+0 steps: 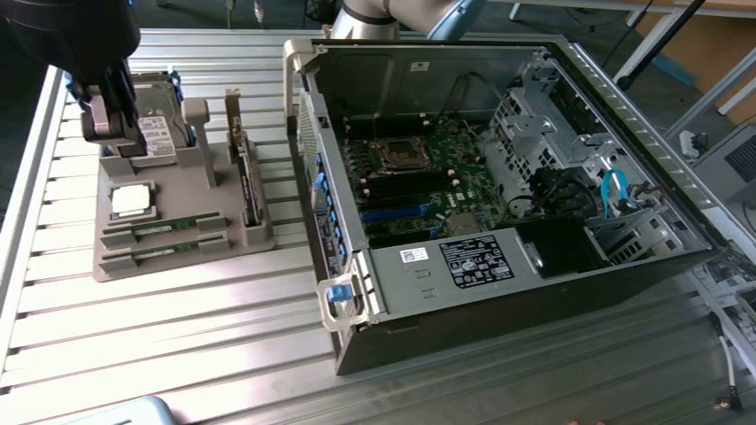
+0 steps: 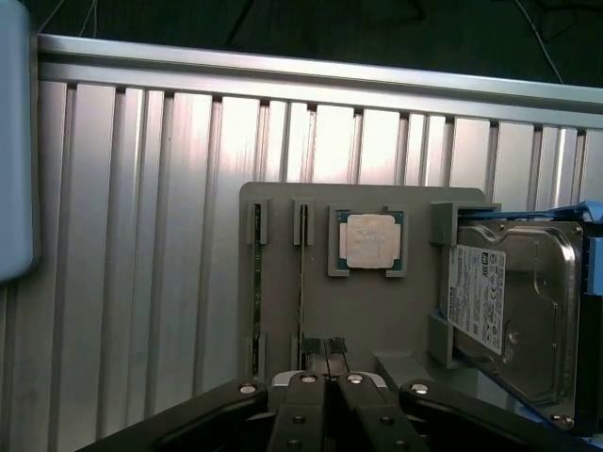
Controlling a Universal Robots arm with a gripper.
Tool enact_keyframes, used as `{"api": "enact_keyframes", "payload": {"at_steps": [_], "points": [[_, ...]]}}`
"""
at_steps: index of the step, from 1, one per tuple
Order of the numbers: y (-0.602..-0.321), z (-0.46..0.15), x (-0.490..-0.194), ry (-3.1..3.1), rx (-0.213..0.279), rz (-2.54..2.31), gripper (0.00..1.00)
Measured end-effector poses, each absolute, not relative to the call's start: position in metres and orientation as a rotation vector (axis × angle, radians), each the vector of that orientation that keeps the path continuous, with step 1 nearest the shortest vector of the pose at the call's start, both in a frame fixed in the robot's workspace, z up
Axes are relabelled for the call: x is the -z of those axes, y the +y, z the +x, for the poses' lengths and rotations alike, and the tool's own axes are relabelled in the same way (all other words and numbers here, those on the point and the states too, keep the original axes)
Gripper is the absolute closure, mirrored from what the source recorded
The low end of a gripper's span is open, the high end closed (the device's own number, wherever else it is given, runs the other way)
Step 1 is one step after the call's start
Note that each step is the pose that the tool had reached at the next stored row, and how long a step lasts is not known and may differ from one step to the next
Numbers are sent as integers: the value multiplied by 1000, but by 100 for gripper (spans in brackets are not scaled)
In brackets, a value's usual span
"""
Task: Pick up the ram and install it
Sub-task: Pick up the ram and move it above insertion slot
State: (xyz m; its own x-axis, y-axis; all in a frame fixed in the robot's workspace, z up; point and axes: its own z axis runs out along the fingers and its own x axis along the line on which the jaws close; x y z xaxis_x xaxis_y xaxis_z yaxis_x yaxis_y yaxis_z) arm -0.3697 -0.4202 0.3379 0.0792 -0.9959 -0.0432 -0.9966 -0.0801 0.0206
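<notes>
While the jaws sit pressed together with nothing between them, I see their fingertips [image 2: 311,350] hanging above the grey holder [image 2: 405,325], well above the nearer ram stick [image 2: 301,282]. That stick stands on edge in its slot and runs straight away from the jaws; the tips do not touch it. Its twin, the second ram stick [image 2: 256,282], lies parallel in the next slot, one step farther out to the side of the jaws. Both are seated in the holder, neither lifted. On the opposite side of the jaws from the twin, a little beyond the tips, the square silver processor [image 2: 369,240] rests flat in its own recess. Farther out on that same side the hard drive [image 2: 513,311] stands on edge in its bracket. The holder lies on the ribbed aluminium counter [image 2: 141,245]. In the exterior view, the dark expansion card [image 1: 243,177] stands on edge along the holder's right side, and well beyond it the open computer case [image 1: 497,319] lies on the counter with its motherboard [image 1: 426,168] exposed.
</notes>
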Motion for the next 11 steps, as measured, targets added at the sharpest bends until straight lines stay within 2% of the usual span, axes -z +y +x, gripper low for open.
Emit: {"api": "enact_keyframes", "payload": {"at_steps": [11], "points": [[-420,-370,-335,2121,-71,-2297,89]]}}
